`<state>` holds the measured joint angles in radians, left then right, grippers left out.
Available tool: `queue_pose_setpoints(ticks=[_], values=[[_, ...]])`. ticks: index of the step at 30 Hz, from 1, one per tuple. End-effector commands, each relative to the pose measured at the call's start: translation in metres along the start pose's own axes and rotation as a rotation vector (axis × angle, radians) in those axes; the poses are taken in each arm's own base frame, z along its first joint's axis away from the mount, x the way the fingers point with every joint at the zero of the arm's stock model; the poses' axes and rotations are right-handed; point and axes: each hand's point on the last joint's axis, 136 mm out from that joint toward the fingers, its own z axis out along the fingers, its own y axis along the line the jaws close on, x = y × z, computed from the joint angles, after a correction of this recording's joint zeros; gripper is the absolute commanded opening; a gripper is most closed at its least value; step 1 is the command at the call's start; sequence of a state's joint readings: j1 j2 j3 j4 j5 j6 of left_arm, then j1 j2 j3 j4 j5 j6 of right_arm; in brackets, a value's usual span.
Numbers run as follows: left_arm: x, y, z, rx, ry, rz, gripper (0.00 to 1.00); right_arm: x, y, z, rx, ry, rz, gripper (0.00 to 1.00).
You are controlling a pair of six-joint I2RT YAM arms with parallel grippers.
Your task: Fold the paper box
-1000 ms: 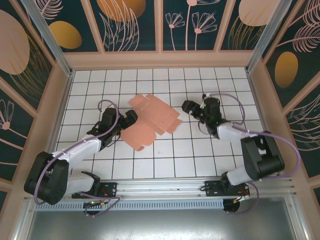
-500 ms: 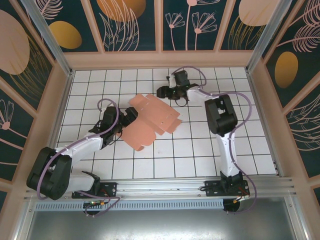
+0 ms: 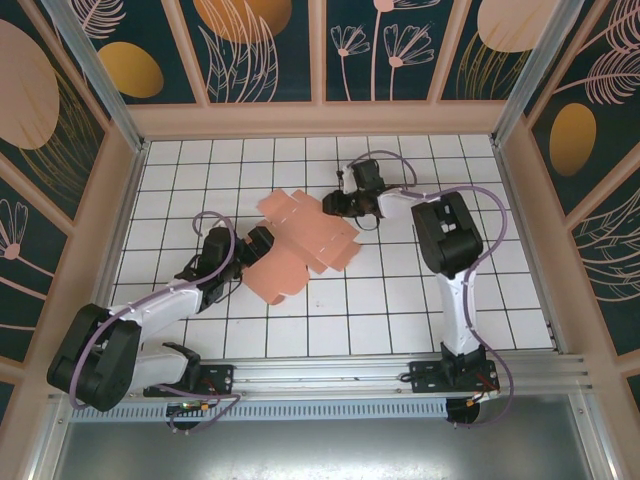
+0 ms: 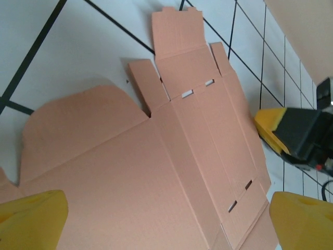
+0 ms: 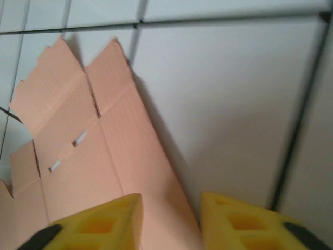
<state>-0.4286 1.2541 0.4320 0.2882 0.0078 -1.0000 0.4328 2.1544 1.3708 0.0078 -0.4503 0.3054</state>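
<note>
Seemingly flat paper box (image 3: 300, 245), right end effector (image 3: 334, 206) beside

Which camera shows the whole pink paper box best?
The top external view: the paper box lies flat, nearly its whole outline visible. The left wrist view shows creases and slots close up, cropped; the right wrist view catches one edge section.

Black-jointed white arms (image 3: 162, 299) trail lilac cables (image 3: 212, 213) and end in yellow pads (image 5: 104, 221).

Paper box (image 5: 78, 172) blurred, cut off by bottom and left edges.
</note>
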Motion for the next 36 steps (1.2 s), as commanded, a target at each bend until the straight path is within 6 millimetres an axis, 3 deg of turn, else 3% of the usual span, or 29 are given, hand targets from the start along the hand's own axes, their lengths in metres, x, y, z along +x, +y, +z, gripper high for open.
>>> queue_pose_setpoints(ticks=[1,4,13,15,17,21,25,29,32,36], values=[[0.005,-0.012,0.005,0.049,0.022,0.022,0.99,0.038,-0.019,-0.017,0.069,0.043,0.063,0.26],[0.010,-0.015,0.011,0.053,0.050,0.045,0.99,0.057,-0.012,-0.029,0.037,0.048,0.069,0.20],[0.006,-0.022,0.025,0.024,0.056,0.129,0.99,0.136,0.016,-0.063,-0.004,0.095,0.040,0.16],[0.005,-0.026,0.029,0.029,0.059,0.135,0.99,0.144,0.024,-0.070,-0.021,0.093,0.031,0.16],[0.006,-0.029,0.034,0.037,0.072,0.136,0.99,0.140,0.025,-0.078,-0.017,0.055,0.039,0.18],[0.009,-0.041,0.042,0.075,0.103,0.135,0.97,0.114,0.024,-0.088,-0.001,-0.045,0.085,0.37],[0.017,-0.050,0.045,0.099,0.166,0.154,0.85,0.094,0.025,-0.096,-0.018,-0.119,0.162,0.48],[0.043,-0.069,0.042,0.198,0.307,0.226,0.75,0.092,0.025,-0.095,-0.039,-0.119,0.191,0.51],[0.048,-0.045,0.048,0.096,0.323,0.255,0.61,0.094,0.023,-0.093,-0.039,-0.109,0.214,0.51],[0.062,-0.011,0.059,-0.006,0.364,0.263,0.55,0.097,0.022,-0.090,-0.055,-0.093,0.255,0.54]])
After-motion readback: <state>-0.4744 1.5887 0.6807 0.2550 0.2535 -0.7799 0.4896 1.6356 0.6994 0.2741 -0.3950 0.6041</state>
